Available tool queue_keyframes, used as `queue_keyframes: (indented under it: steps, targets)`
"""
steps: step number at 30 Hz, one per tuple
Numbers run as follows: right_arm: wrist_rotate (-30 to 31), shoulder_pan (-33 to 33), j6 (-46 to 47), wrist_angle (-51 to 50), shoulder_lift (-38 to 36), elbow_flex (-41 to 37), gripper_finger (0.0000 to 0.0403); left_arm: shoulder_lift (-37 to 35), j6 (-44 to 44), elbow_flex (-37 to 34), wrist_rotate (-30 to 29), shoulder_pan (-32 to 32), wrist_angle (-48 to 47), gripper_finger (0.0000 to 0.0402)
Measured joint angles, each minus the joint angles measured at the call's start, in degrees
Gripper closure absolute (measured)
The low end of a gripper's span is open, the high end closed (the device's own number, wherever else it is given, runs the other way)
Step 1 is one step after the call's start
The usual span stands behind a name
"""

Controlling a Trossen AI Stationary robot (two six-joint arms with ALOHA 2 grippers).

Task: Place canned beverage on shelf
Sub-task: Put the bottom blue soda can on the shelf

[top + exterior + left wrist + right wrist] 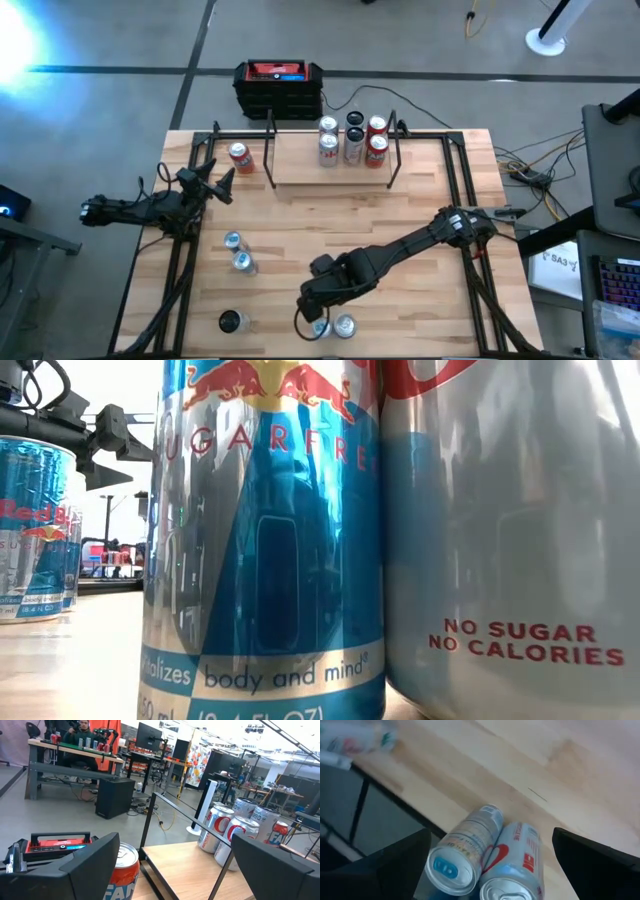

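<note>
Grey floor (60, 815); cluttered workbench (75, 751); bright overhead light

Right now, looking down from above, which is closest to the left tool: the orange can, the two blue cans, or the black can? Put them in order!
From the left tool:
1. The orange can, just beyond it, beside the shelf.
2. The two blue cans, mid-table on the left.
3. The black can, by the near edge.

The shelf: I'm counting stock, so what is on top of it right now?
On the shelf stand six cans, clustered at its right end, with red and dark tops. Its left part is bare board.
</note>
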Motion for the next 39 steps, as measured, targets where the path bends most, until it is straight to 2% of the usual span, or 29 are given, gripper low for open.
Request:
queue_keyframes:
  steps: [7, 12, 16, 24, 28, 39]
  targets:
    - [-1.1, 1.8, -16.3, 0.8, 0.0, 0.0, 0.0003, 0.0, 0.0, 0.0, 0.0, 0.0, 0.0, 0.0033]
    - [-1.2, 4.0, -32.9, 0.9, 0.0, 0.0, 0.0003, 0.0, 0.0, 0.0, 0.0, 0.0, 0.0, 0.0033]
    - [-1.2, 5.8, -40.3, 2.7, 0.0, 0.0, 0.0003, 0.0, 0.0, 0.0, 0.0, 0.0, 0.0, 0.0033]
    - [-0.2, 8.4, -44.8, 4.1, 0.0, 0.0, 0.0003, 0.0, 0.0, 0.0, 0.0, 0.0, 0.0, 0.0033]
    - [3.5, 8.4, -44.5, 4.7, 0.0, 0.0, 0.0003, 0.0, 0.0, 0.0, 0.0, 0.0, 0.0, 0.0033]
    - [4.5, 8.1, -45.1, 7.2, 0.0, -0.8, 0.0003, 0.0, 0.0, 0.0, 0.0, 0.0, 0.0, 0.0033]
